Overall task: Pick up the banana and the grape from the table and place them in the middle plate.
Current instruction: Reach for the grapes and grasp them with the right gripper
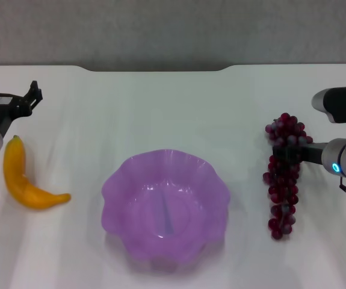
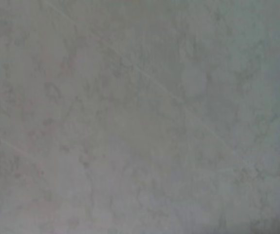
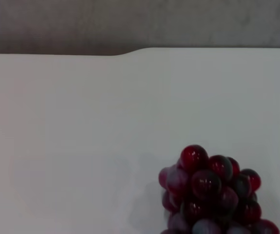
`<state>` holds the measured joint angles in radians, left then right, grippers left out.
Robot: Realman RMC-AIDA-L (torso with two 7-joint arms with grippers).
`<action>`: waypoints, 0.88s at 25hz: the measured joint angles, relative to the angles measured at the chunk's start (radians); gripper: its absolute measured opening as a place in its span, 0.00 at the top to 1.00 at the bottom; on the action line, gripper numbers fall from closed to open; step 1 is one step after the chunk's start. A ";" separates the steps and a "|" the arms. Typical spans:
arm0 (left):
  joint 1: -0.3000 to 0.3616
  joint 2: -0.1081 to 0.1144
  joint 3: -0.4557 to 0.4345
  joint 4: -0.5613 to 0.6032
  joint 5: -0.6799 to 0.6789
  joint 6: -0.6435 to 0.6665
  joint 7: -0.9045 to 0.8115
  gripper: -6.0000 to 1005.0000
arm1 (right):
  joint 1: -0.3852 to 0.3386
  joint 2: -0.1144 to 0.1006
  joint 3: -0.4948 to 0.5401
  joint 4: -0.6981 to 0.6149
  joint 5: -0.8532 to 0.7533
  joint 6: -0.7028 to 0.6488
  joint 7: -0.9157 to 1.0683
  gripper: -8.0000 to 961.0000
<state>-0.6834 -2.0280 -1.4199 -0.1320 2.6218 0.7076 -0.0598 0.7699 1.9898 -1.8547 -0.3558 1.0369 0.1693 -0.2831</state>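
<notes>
Purple middle plate [image 1: 165,205] mid-table [image 1: 160,108]

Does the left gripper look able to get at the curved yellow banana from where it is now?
Probably yes. The left gripper is just beyond the curved yellow banana, which lies alone on the white table, apart from the translucent purple scalloped plate; nothing stands between them.

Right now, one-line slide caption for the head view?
Right gripper at the grapes, left gripper beyond the banana, purple plate empty.
</notes>
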 joint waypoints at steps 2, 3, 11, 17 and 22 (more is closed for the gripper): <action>-0.001 0.000 0.001 0.000 0.001 -0.001 0.000 0.12 | -0.002 0.004 -0.005 0.002 -0.004 -0.005 -0.001 0.10; -0.001 -0.001 0.001 0.000 0.001 -0.001 0.000 0.12 | -0.002 0.007 -0.006 0.004 -0.010 -0.011 -0.001 0.10; -0.003 -0.001 0.001 0.000 0.001 -0.001 0.000 0.12 | -0.011 0.019 -0.013 0.005 -0.027 -0.059 -0.048 0.10; -0.004 -0.002 0.001 -0.003 0.001 -0.001 0.000 0.12 | -0.028 0.020 -0.015 0.003 -0.028 -0.104 -0.051 0.10; -0.004 -0.003 0.001 -0.004 0.001 -0.001 0.000 0.12 | -0.049 0.022 -0.015 0.006 -0.025 -0.148 -0.052 0.10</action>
<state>-0.6872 -2.0311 -1.4189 -0.1361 2.6231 0.7071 -0.0598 0.7210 2.0117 -1.8699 -0.3501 1.0119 0.0213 -0.3350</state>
